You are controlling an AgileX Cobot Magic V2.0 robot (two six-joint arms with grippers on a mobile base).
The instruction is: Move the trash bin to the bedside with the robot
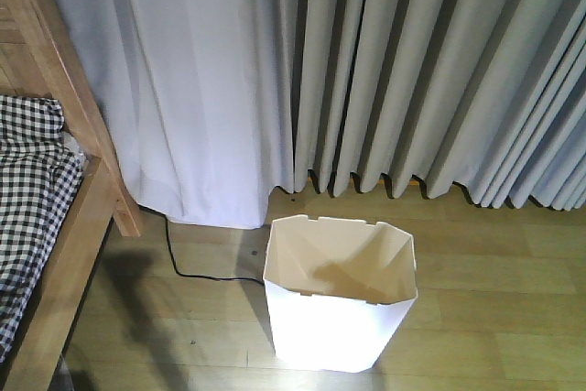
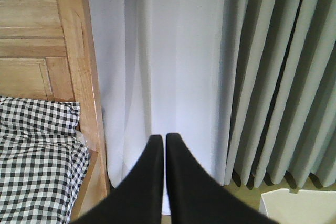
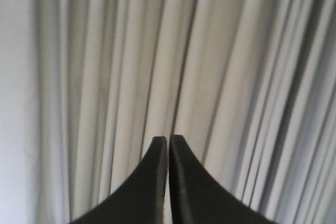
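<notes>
Trash bin (image 1: 339,313): white, upright on wood floor, at 6 o'clock in the front view, near the bed, not touching it.
Bedside (image 1: 87,125): wooden frame with checked bedding (image 1: 27,199), at 9 o'clock.
Curtains (image 1: 412,61): grey, pleated, at 12 o'clock.
Cable (image 1: 192,263): black, on floor between bed and bin.
Left gripper (image 2: 163,139): closed, empty, pointing at the curtains.
Right gripper (image 3: 168,140): closed, empty.

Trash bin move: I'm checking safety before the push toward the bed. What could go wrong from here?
1. The trash bin looks thin-walled and tall, so a high push may tip it.
2. A black cable lies on the floor between the bin and the bed frame and could snag it.
3. Both the left gripper and the right gripper are shut and holding nothing.
</notes>
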